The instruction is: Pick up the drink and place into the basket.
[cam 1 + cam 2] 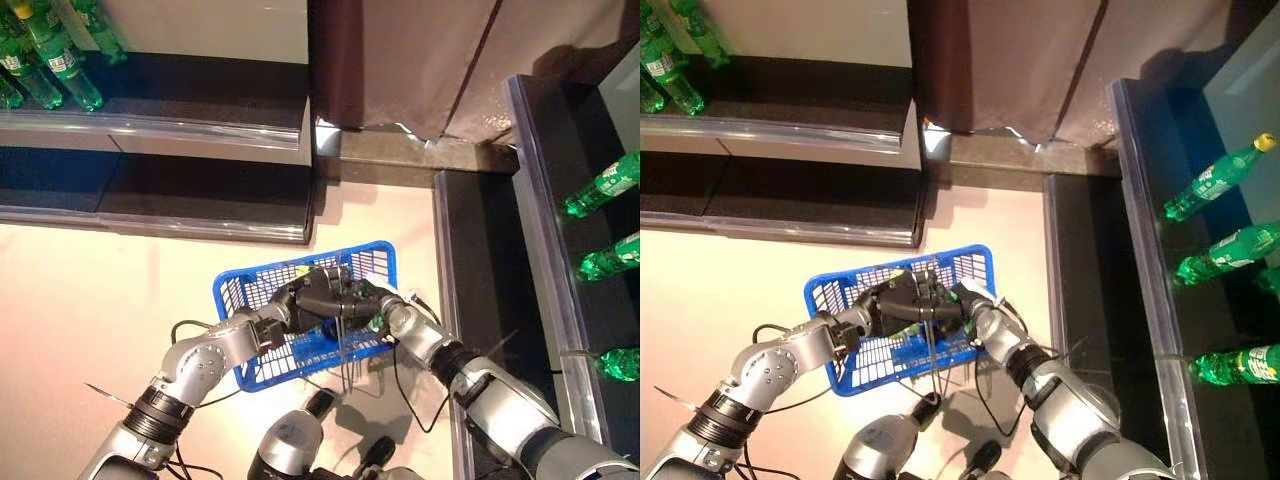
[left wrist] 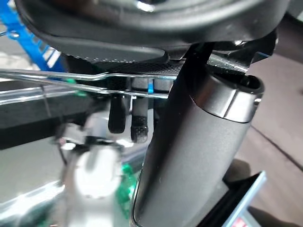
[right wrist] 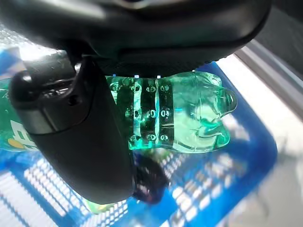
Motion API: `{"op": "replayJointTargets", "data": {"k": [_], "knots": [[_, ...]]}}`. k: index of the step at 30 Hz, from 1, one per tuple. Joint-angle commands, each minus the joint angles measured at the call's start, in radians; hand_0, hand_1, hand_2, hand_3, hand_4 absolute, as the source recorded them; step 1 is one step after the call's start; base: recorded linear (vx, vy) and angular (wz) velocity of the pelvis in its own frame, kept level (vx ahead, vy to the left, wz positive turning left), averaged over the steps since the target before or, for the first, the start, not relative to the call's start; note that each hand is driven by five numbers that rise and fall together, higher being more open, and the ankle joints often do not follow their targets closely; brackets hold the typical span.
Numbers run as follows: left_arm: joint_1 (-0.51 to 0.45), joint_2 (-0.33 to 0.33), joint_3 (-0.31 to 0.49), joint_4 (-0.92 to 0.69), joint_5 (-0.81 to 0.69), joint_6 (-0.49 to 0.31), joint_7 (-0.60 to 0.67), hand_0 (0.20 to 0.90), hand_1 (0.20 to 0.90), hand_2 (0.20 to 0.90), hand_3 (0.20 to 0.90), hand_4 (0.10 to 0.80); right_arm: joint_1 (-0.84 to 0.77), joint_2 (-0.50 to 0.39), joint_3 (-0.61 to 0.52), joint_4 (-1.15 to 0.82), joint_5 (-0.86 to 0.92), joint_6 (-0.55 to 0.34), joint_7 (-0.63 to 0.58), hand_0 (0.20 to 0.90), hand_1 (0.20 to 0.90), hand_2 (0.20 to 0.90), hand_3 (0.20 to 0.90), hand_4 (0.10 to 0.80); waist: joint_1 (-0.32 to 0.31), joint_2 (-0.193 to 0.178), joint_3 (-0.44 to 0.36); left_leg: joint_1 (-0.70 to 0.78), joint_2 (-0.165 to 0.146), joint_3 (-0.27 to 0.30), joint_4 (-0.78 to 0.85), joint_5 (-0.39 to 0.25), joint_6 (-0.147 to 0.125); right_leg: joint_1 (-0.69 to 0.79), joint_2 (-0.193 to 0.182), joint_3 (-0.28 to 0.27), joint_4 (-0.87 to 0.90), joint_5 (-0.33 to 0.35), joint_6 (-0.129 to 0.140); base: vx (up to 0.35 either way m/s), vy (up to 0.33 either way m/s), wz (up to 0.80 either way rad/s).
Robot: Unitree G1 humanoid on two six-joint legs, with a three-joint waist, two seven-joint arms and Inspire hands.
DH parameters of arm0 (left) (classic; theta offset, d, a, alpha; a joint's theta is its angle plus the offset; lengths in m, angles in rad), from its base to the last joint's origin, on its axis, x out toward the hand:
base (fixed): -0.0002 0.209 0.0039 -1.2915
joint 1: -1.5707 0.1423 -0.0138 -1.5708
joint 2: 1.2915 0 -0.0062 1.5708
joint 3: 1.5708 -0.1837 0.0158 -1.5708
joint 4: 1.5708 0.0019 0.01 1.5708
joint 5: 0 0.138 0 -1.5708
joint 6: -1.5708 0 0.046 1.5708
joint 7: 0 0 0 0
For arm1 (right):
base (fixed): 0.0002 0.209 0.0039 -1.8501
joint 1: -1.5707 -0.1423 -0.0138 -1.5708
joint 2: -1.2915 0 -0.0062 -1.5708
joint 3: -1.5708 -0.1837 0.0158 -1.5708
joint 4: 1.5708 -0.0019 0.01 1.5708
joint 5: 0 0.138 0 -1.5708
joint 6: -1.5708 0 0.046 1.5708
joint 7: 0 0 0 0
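Right hand (image 3: 85,142): thumb and fingers curled round the green ribbed plastic drink bottle (image 3: 180,118), held lying sideways over the inside of the blue plastic mesh basket (image 1: 245,290).

Left hand (image 1: 315,300): closed round the basket's thin wire handles (image 2: 71,80), above the basket's middle.

More green bottles (image 1: 1215,180) lie on the dark shelf (image 1: 1160,120) at right.

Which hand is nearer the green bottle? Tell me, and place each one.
Right. The right hand is curled round the green bottle, holding it over the blue basket. The left hand grips the basket's wire handle just beside it, not touching the bottle.
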Motion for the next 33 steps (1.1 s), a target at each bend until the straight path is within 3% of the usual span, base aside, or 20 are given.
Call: {"op": "replayJointTargets", "data": {"k": [1,7,8,9,10,11,17,33], "knots": [[-0.098,-0.305,-0.086,-0.111,-0.146,-0.122,-0.207,0.300,0.300,0.300,0.200,0.100,-0.162,0.084,0.097,0.000,-0.129,-0.060,0.009,0.300,0.300,0.300,0.200,0.100,0.012,0.005,-0.465,0.008,0.004,0.126,-0.036,-0.059,-0.011,-0.035,-0.005,-0.025,0.023,0.017,0.007,0.000,0.000,0.00],[-0.112,-0.311,-0.103,-0.080,-0.160,-0.117,-0.232,0.300,0.300,0.300,0.200,0.100,-0.204,0.059,0.140,0.000,-0.227,-0.102,0.076,0.300,0.300,0.300,0.200,0.100,0.015,-0.006,-0.467,0.004,0.001,0.120,-0.030,-0.058,-0.011,-0.037,-0.011,-0.030,0.026,0.021,0.011,0.012,0.004,0.06],[-0.113,-0.312,-0.106,-0.079,-0.161,-0.119,-0.233,0.300,0.300,0.300,0.200,0.100,-0.204,0.057,0.146,0.003,-0.233,-0.109,0.085,0.326,0.326,0.326,0.230,0.130,0.015,-0.007,-0.467,0.004,0.001,0.120,-0.030,-0.058,-0.011,-0.037,-0.011,-0.031,0.025,0.021,0.012,0.014,0.005,0.11],[-0.114,-0.313,-0.110,-0.079,-0.165,-0.118,-0.235,0.300,0.300,0.300,0.200,0.100,-0.203,0.055,0.153,0.008,-0.241,-0.123,0.092,0.406,0.406,0.406,0.324,0.224,0.016,-0.008,-0.468,0.003,0.001,0.119,-0.030,-0.058,-0.012,-0.036,-0.012,-0.032,0.024,0.022,0.012,0.018,0.005,0.10],[-0.116,-0.314,-0.115,-0.080,-0.167,-0.118,-0.237,0.300,0.300,0.300,0.200,0.100,-0.202,0.054,0.162,0.017,-0.256,-0.133,0.102,0.752,0.752,0.752,0.727,0.627,0.018,-0.010,-0.468,0.003,0.000,0.118,-0.029,-0.057,-0.012,-0.036,-0.013,-0.034,0.023,0.023,0.013,0.022,0.004,0.11],[-0.118,-0.316,-0.120,-0.080,-0.170,-0.120,-0.238,0.300,0.300,0.300,0.200,0.100,-0.199,0.054,0.167,0.023,-0.264,-0.141,0.103,0.900,0.900,0.900,0.900,0.800,0.019,-0.010,-0.468,0.003,0.000,0.117,-0.028,-0.058,-0.012,-0.034,-0.013,-0.036,0.022,0.024,0.013,0.029,0.003,0.12],[-0.118,-0.330,-0.141,-0.070,-0.165,-0.126,-0.245,0.300,0.300,0.300,0.200,0.100,-0.189,0.056,0.184,0.060,-0.290,-0.180,0.116,0.900,0.900,0.900,0.900,0.800,0.026,-0.015,-0.467,0.006,-0.004,0.112,-0.023,-0.061,-0.012,-0.028,-0.016,-0.045,0.019,0.028,0.015,0.014,0.003,0.05],[-0.120,-0.330,-0.100,-0.037,-0.168,-0.217,-0.166,0.300,0.300,0.300,0.200,0.100,-0.151,0.021,0.148,0.006,-0.173,-0.129,0.165,0.900,0.900,0.900,0.900,0.800,-0.004,-0.021,-0.460,0.020,0.000,0.133,-0.018,-0.071,-0.016,-0.035,-0.018,-0.021,0.015,0.039,0.022,0.000,0.000,0.00]]}}
